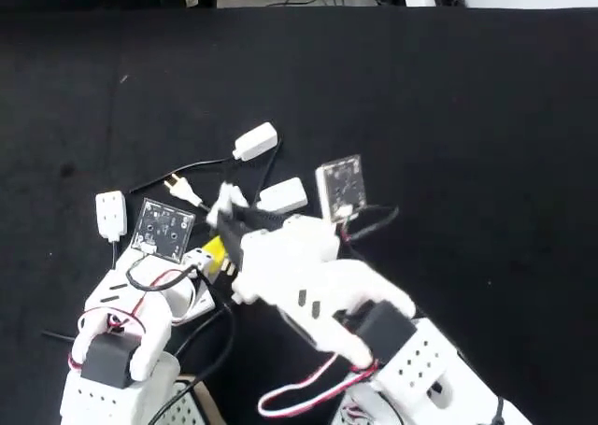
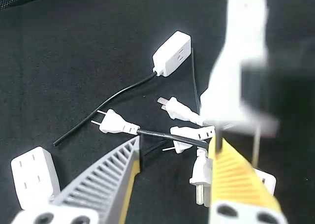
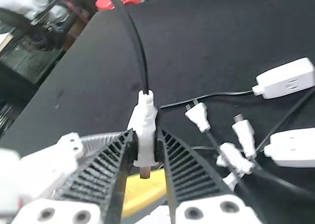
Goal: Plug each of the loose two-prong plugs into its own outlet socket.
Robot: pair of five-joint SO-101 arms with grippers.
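My right gripper (image 3: 145,138) is shut on a white two-prong plug (image 3: 144,119), whose black cord runs up and away; in the high view this gripper (image 1: 230,210) hangs over the cluster of cords. Open, my left gripper (image 2: 174,145) hovers just above several loose white plugs, one (image 2: 114,123) by its grey finger and another (image 2: 189,133) between the fingers. A further loose plug (image 1: 183,190) lies left of the right gripper. White outlet blocks sit at the back (image 1: 255,142), in the middle (image 1: 281,195) and at the left (image 1: 110,213).
Two square camera boards are mounted on my arms, one (image 1: 163,229) on the left arm and one (image 1: 340,187) on the right. Black cords cross between the outlets. The table's far half and right side are bare cloth.
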